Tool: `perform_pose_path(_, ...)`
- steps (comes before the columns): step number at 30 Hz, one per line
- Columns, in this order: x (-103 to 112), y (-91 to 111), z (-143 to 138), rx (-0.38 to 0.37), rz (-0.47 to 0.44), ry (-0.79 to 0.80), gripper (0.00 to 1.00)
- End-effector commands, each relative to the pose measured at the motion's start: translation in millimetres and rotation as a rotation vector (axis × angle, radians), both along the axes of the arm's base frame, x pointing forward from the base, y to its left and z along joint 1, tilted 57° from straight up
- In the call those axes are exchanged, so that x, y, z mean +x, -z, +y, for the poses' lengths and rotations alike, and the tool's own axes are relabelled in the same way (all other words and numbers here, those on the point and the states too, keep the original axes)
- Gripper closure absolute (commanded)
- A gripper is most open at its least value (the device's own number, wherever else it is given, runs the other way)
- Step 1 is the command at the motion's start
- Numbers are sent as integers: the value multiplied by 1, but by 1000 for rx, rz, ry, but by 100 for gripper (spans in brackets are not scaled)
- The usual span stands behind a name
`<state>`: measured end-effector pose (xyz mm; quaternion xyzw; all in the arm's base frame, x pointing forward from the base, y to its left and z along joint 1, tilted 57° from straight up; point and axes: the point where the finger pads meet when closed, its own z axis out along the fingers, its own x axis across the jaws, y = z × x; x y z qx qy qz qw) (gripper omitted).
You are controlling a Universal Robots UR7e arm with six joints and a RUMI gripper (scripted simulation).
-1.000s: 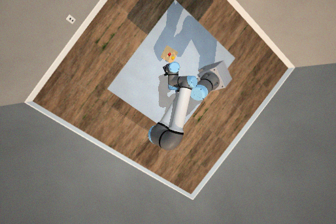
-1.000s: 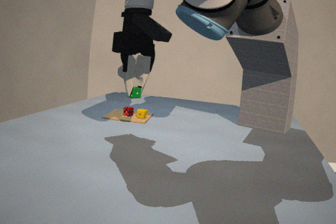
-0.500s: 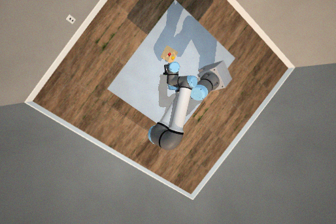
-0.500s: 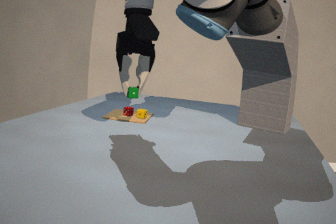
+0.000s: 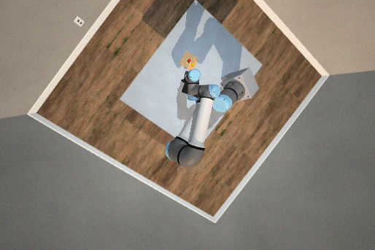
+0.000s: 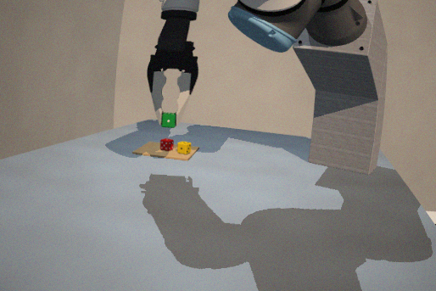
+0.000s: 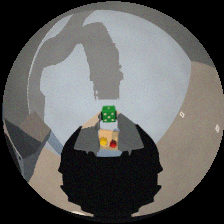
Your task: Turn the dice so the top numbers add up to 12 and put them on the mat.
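My gripper (image 6: pixel 169 117) (image 7: pixel 109 111) is shut on the green die (image 6: pixel 169 120) (image 7: pixel 109 114) and holds it in the air, above the level of the mat. The green die looks about level in the exterior view; a face with one pip points at that camera. The red die (image 5: pixel 189 60) (image 6: pixel 166 144) (image 7: pixel 113 144) and the yellow die (image 5: pixel 193 65) (image 6: pixel 184 148) (image 7: pixel 103 142) sit flat on the tan mat (image 5: pixel 184 64) (image 6: pixel 148 149), a little apart. Their top numbers are too small to read surely. The arm hides the green die in the top view.
The arm's grey pedestal (image 5: pixel 252 81) (image 6: pixel 345 125) stands on the pale table (image 5: pixel 146 89) (image 6: pixel 64 201), to the right of the mat in the exterior view. Shadows of the arm fall across the table and part of the mat.
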<state>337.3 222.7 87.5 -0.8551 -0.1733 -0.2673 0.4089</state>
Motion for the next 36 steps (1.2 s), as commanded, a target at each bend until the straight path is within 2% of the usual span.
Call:
perform_pose_path(1,3,-3,1,38,141,95,94)
perform_pose_path(4,4,-3,1,61,198,133,94)
perform_pose_path(7,4,-3,1,64,207,139,94)
perform_pose_path(10,6,-4,1,102,300,201,94)
perform_pose_path(21,10,-6,1,187,511,343,94)
perform_pose_path(24,10,-6,1,192,524,352,94)
perform_pose_path(27,12,-6,1,230,618,415,94)
perform_pose_path(36,15,-6,0,299,787,529,94)
